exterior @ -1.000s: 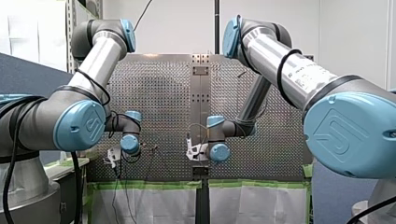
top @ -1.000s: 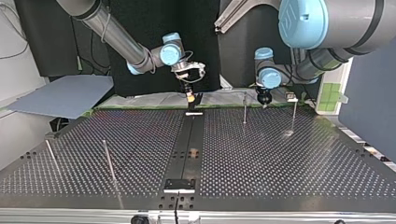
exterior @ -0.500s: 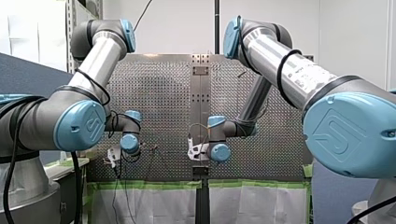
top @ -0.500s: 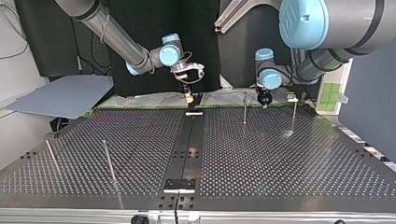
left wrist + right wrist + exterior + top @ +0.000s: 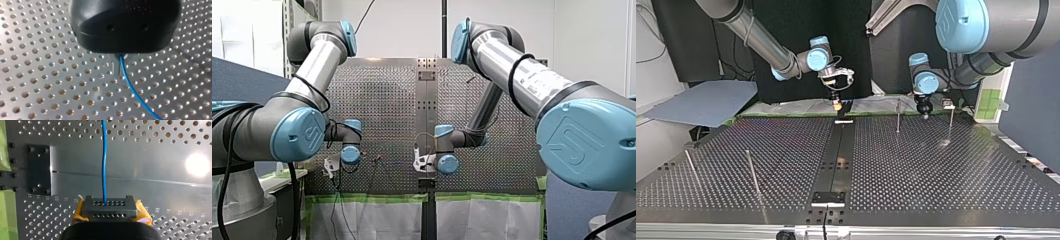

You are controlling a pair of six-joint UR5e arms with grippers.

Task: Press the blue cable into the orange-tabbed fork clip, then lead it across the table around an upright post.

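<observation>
Left gripper (image 5: 117, 72), black with slim metal fingers, is pinched shut on the blue cable (image 5: 130, 85), which trails out ahead of it just above the perforated bench (image 5: 37, 75). The right gripper (image 5: 110, 210), with yellow pads, looks closed on a dark block with rows of holes, and the same cable runs straight out from that block. In the top view both sit over the far edge of the bench, the right gripper at 12 o'clock and the left gripper at about 1 o'clock. The cable is therefore held between them there, though it is too thin to trace in that view. I judge the task to be at its very start. No clip with an orange tab can be made out in any view, so nothing shows the cable pressed into one. The cable also wraps no post, so both the pressing and the run across the bench remain to do. By count there are one cable, two grippers and four upright posts (image 5: 897, 116). Two posts stand at 1 to 2 o'clock on the bench near the left gripper, and two stand well apart from them at about 9 o'clock.
</observation>
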